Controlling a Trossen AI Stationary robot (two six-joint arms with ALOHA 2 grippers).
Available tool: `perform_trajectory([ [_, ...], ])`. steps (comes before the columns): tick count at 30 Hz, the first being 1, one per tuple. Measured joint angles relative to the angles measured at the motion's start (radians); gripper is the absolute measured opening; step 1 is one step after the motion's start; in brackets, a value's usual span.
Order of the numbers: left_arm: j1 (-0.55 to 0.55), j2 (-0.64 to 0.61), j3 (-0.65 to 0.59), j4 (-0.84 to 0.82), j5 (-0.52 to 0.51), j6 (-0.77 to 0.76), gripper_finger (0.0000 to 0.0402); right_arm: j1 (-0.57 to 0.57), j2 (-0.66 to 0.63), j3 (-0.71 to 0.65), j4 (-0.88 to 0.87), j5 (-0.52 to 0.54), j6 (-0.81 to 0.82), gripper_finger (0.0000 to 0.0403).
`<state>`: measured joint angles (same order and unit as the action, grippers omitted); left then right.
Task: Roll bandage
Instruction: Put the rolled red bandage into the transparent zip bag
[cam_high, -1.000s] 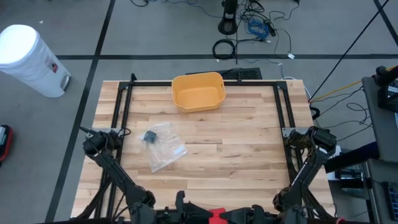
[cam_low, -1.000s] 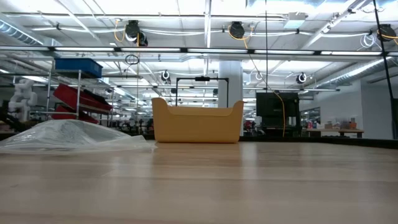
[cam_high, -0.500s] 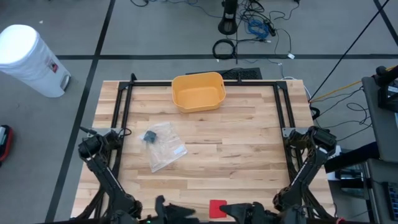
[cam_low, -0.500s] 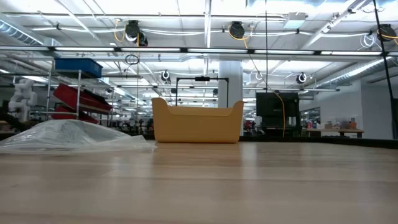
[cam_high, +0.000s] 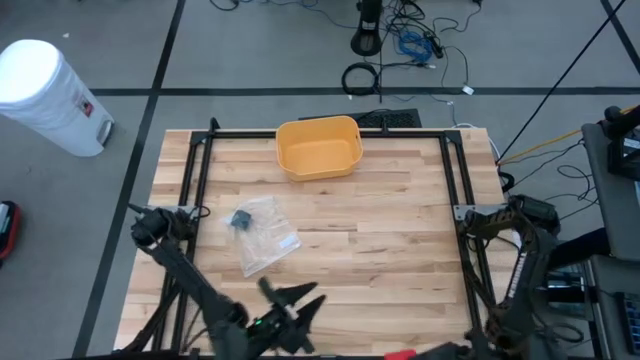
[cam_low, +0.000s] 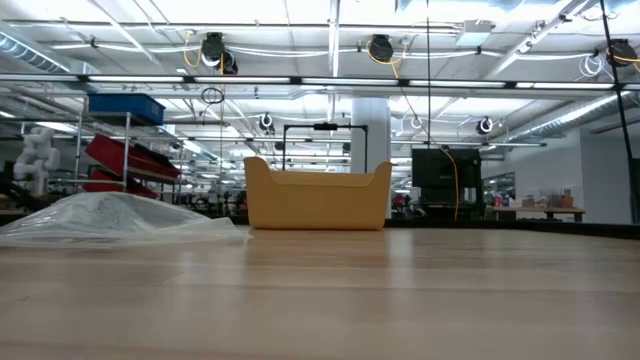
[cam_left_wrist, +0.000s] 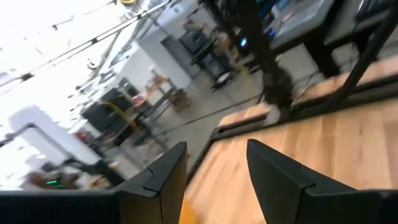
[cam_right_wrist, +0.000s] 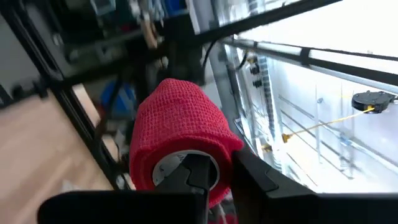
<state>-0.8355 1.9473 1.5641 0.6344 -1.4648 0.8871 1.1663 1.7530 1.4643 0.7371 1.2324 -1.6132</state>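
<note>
The left end effector (cam_high: 300, 300) has swung out, jaws partly open, near the plastic bag (cam_high: 264, 236); right end effector (cam_right_wrist: 214, 174) grips the red bandage roll (cam_right_wrist: 180, 138).

Looking level across the wooden worktop (cam_low: 330, 300), you see a yellow bin (cam_low: 317, 195) standing upright near the far edge, about mid-picture. To its left a crumpled clear plastic bag (cam_low: 115, 217) lies flat on the wood, its edge reaching almost to the bin. Behind them you see shelving, ceiling lights and a black frame.
</note>
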Motion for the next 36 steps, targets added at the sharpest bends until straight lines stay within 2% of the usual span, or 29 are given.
perform_trajectory([
  [2,0.028,0.0,-0.032,-0.047,0.116,-0.129,0.0173,0.029,-0.01,0.0,-0.002,0.001,0.023,0.0034],
  [3,0.041,0.0,-0.042,-0.098,0.212,-0.224,0.0173,0.041,-0.015,0.0,-0.004,0.003,0.03,0.0034],
  [4,0.056,0.001,-0.046,-0.162,0.336,-0.322,0.0173,0.053,-0.019,0.0,-0.005,0.007,0.035,0.0034],
  [7,0.111,0.006,-0.047,-0.309,0.821,-0.583,0.0173,0.075,-0.031,0.0,-0.003,0.012,0.056,0.0034],
  [8,0.132,0.017,-0.047,-0.31,0.939,-0.634,0.0173,0.08,-0.033,0.0,-0.003,0.017,0.057,0.0034],
  [9,0.147,0.028,-0.047,-0.31,1.005,-0.68,0.0173,0.084,-0.034,0.0,-0.003,0.019,0.057,0.0034],
  [10,0.161,0.043,-0.047,-0.313,1.028,-0.715,0.0173,0.086,-0.034,0.0,-0.004,0.02,0.057,0.0034],
  [12,0.183,0.076,-0.047,-0.367,0.997,-0.75,0.0173,0.087,-0.034,0.0,-0.005,0.022,0.057,0.0034],
  [15,0.199,0.116,-0.048,-0.55,0.781,-0.801,0.0173,0.086,-0.034,0.0,-0.004,0.026,0.057,0.0034],
  [17,0.204,0.12,-0.048,-0.704,0.607,-0.941,0.0173,0.086,-0.034,0.0,-0.005,0.026,0.058,0.0034],
  [19,0.208,0.105,-0.048,-0.87,0.519,-1.086,0.0173,0.086,-0.034,0.0,-0.004,0.026,0.058,0.0034],
  [21,0.208,0.085,-0.048,-0.987,0.548,-1.179,0.0173,0.086,-0.036,0.0,-0.006,0.029,0.061,0.0034],
  [24,0.188,0.079,-0.048,-0.93,0.688,-1.179,0.0173,0.092,-0.041,0.0,-0.007,0.031,0.06,0.0034],
  [26,0.175,0.096,-0.062,-0.76,0.78,-1.116,0.0173,0.092,-0.048,0.0,-0.008,0.031,0.06,0.0034],
  [30,0.18,0.168,-0.122,-0.288,0.997,-0.913,0.0173,0.092,-0.063,0.0,-0.008,0.031,0.066,0.0034],
  [32,0.202,0.214,-0.129,-0.128,1.064,-0.821,0.0173,0.092,-0.075,0.0,-0.011,0.033,0.082,0.0034],
  [34,0.23,0.24,-0.129,-0.039,1.082,-0.778,0.0173,0.092,-0.089,0.0,-0.01,0.04,0.103,0.0034],
  [36,0.271,0.242,-0.129,-0.03,1.086,-0.773,0.0173,0.092,-0.111,-0.017,-0.011,0.041,0.124,0.0034],
])
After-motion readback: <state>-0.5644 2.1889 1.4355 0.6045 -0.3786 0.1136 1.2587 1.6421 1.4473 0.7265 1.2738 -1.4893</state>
